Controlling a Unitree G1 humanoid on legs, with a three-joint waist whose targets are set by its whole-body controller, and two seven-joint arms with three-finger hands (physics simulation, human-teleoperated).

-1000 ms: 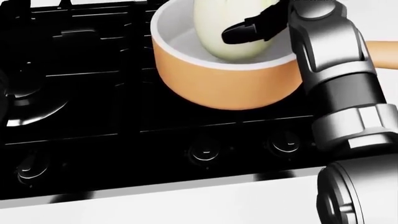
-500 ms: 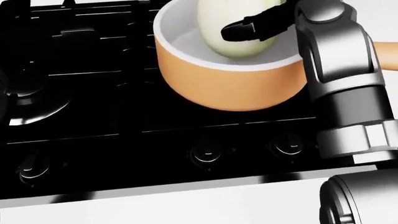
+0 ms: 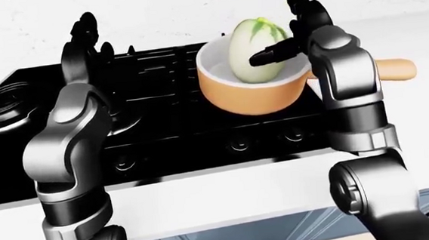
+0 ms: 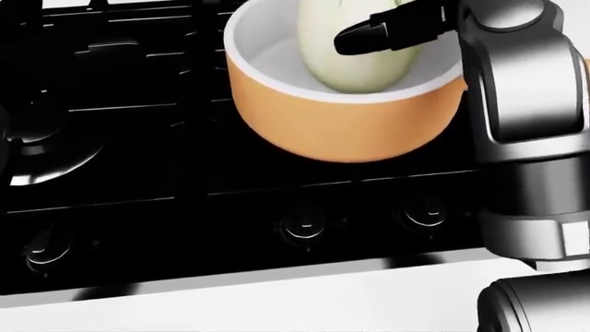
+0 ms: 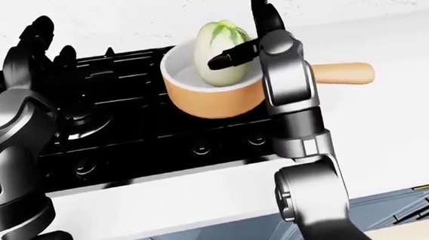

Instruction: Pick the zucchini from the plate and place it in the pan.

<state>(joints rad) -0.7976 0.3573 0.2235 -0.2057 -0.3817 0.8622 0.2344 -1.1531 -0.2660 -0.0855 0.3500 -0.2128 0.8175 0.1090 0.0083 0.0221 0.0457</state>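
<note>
A pale green, egg-shaped zucchini (image 3: pixel 249 45) stands upright inside the orange pan (image 3: pixel 250 95), which sits on the black stove. My right hand (image 3: pixel 284 33) is at the zucchini's right side. Its fingers point straight up beside the zucchini, and its black thumb (image 4: pixel 378 34) lies across the zucchini's near face, so the hand is open. My left hand (image 3: pixel 84 44) is raised over the left part of the stove, open and holding nothing. No plate shows in any view.
The pan's wooden handle (image 3: pixel 394 69) sticks out to the right behind my right forearm. Black grates and a burner (image 3: pixel 1 109) fill the stove's left half, with knobs (image 4: pixel 304 225) along its near edge. A white counter (image 3: pixel 227 193) runs below.
In the head view my right forearm has shifted right and its thumb has risen slightly. The zucchini stays in the pan.
</note>
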